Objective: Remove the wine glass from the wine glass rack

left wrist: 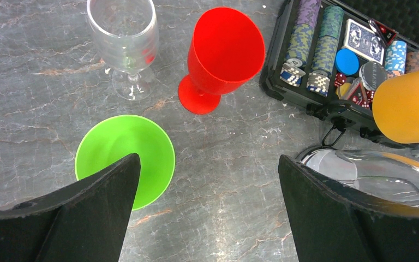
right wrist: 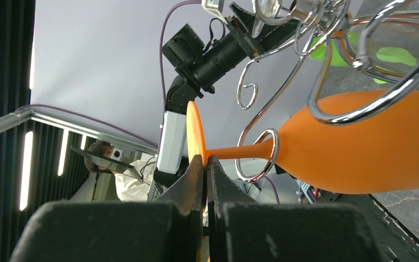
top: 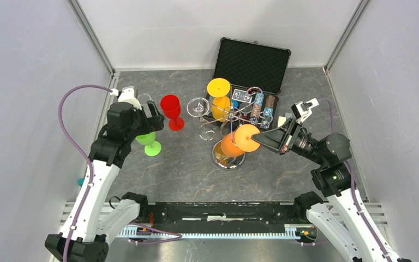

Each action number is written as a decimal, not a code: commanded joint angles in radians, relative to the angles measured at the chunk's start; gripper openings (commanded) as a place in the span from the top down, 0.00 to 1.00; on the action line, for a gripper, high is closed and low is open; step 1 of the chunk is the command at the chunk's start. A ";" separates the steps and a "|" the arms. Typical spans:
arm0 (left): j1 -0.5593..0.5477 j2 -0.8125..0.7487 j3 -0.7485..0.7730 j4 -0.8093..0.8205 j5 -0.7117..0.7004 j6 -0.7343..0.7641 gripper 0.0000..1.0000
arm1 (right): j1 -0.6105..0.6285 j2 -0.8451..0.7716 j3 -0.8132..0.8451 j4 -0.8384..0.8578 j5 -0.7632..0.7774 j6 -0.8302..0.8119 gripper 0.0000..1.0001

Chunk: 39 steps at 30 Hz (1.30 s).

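Observation:
The chrome wine glass rack (top: 226,117) stands mid-table on its round mirrored base (top: 228,159). An orange wine glass (top: 240,141) hangs tilted in it, foot toward the right; its stem passes through a wire loop (right wrist: 257,155). My right gripper (top: 259,137) is shut on the rim of that glass's foot (right wrist: 194,136). A yellow-orange glass (top: 219,95) and a clear glass (top: 198,106) also hang on the rack. My left gripper (left wrist: 207,185) is open and empty above a green glass (left wrist: 124,159) standing on the table.
A red glass (top: 171,111) and a clear glass (left wrist: 124,43) stand on the table near the left gripper. An open black case (top: 251,71) with poker chips and cards lies behind the rack. Grey walls close in both sides.

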 commanded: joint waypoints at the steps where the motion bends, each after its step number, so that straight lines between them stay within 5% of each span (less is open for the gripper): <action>1: 0.003 0.008 0.009 0.008 0.013 0.031 0.00 | 0.011 0.002 0.065 0.039 -0.043 -0.028 1.00; 21: 0.003 0.015 0.012 0.010 0.002 0.033 0.00 | 0.033 0.017 0.072 -0.013 -0.110 -0.107 1.00; 32: 0.003 0.012 0.012 0.010 0.003 0.033 0.00 | 0.096 0.048 0.017 0.103 0.041 -0.075 1.00; 39: 0.003 0.008 0.010 0.010 0.005 0.033 0.00 | 0.101 0.058 0.057 0.011 0.177 -0.153 1.00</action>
